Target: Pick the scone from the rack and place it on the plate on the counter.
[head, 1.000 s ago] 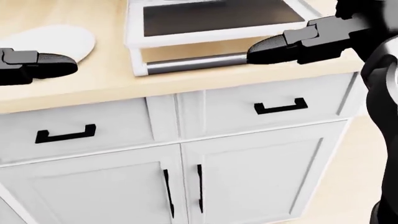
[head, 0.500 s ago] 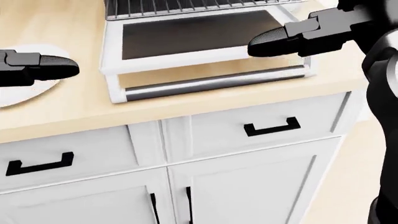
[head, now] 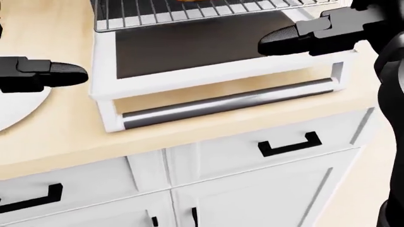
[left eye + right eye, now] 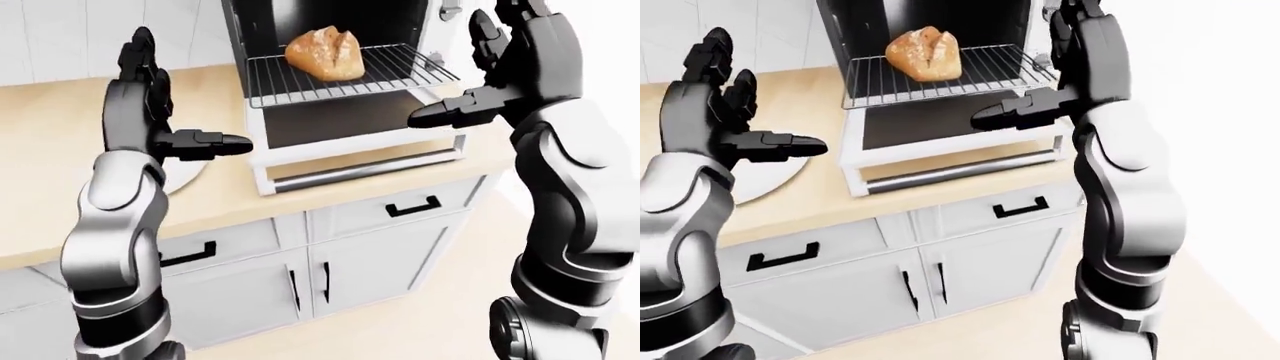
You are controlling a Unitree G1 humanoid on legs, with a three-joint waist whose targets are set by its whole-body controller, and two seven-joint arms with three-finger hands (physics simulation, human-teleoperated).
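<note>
A golden-brown scone point(image 4: 325, 52) lies on the wire rack point(image 4: 340, 75) pulled out of a small white toaster oven with its door point(image 4: 350, 124) folded down. The white plate point(image 4: 765, 176) lies on the wooden counter left of the oven; my left hand hides most of it. My left hand point(image 4: 150, 90) is open, fingers up, over the plate, thumb toward the oven. My right hand point(image 4: 505, 64) is open and empty beside the oven's right side, thumb pointing at the rack. Neither hand touches the scone.
The oven stands on a light wood counter point(image 4: 60, 172) above white drawers and cabinet doors with black handles point(image 4: 413, 208). The oven door's steel handle bar point(image 3: 227, 101) juts toward me at the counter edge. White tiled wall behind the counter; tan floor below on the right.
The head view has tilted upward: the oven door and the rack have slid down and grown larger in the picture. The hands keep nearly the same places in the view.
</note>
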